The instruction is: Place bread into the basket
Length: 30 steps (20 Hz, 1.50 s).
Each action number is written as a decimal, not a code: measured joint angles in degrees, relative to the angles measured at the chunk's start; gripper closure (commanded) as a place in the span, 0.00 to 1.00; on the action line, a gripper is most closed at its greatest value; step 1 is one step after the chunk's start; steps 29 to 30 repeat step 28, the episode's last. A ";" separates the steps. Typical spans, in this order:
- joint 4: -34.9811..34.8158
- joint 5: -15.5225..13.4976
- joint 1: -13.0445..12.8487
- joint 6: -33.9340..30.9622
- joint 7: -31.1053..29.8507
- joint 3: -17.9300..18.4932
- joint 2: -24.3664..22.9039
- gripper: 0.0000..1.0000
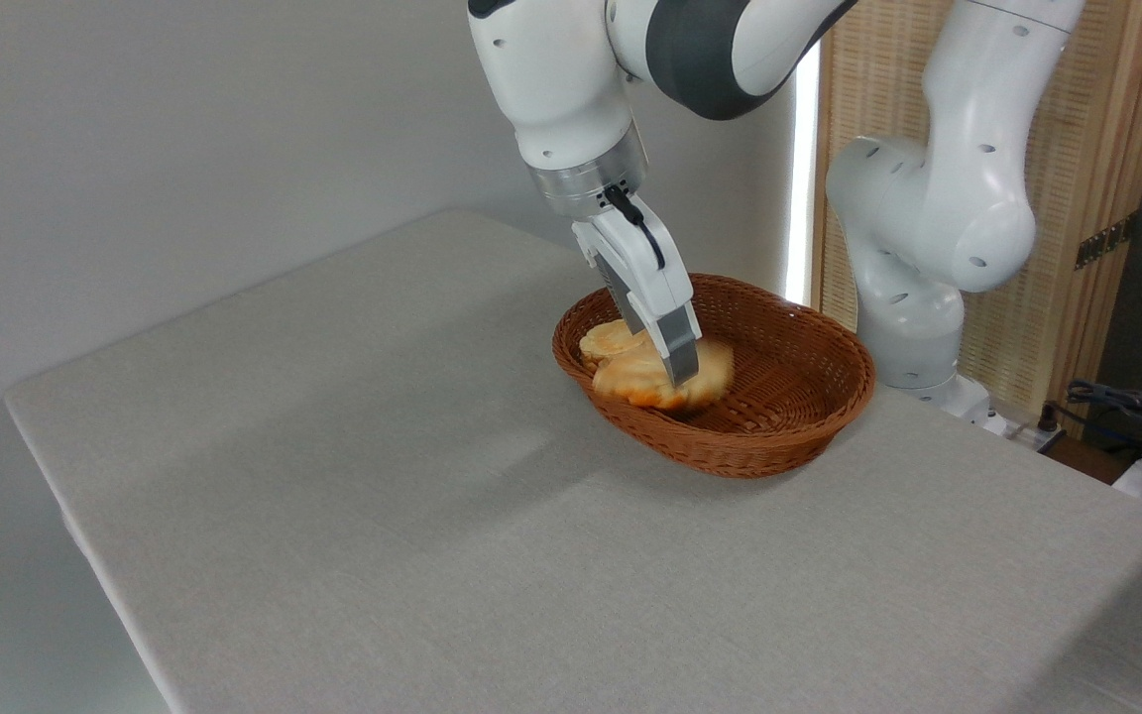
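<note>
The basket (789, 397) is an oval reddish-brown wicker one standing near the back edge of the table. The bread (715, 369), a golden-orange ridged pastry, is inside the basket's left half, slightly tilted so that its orange underside shows. My gripper (682, 375) reaches down into the basket and straddles the bread. The near finger (675, 342) crosses in front of the bread, the other finger is hidden behind it, and the gripper is open.
A smaller round pale-golden bun (608, 340) lies in the basket's left end, touching the bread. The arm's white base (913, 327) stands just behind the basket. Grey tablecloth (383, 476) spreads to the left and front. Cables (1136, 412) lie at the far right.
</note>
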 measured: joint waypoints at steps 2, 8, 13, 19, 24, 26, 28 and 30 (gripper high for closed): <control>0.00 0.00 -0.01 0.00 0.41 0.00 0.00 0.00; 1.14 0.00 -0.01 0.10 0.50 0.00 -0.20 0.00; 8.12 0.00 -0.01 1.40 -0.78 -0.02 -0.33 0.00; 15.72 0.00 -0.31 7.73 -11.03 -0.12 4.57 0.00; 25.05 0.00 -0.53 9.32 -17.30 -0.38 14.63 0.00; 27.06 0.00 -0.57 11.36 -20.16 -0.51 17.33 0.00; 27.91 0.00 -0.58 12.36 -21.38 -0.63 18.59 0.00; 27.91 0.00 -0.58 12.36 -21.38 -0.63 18.59 0.00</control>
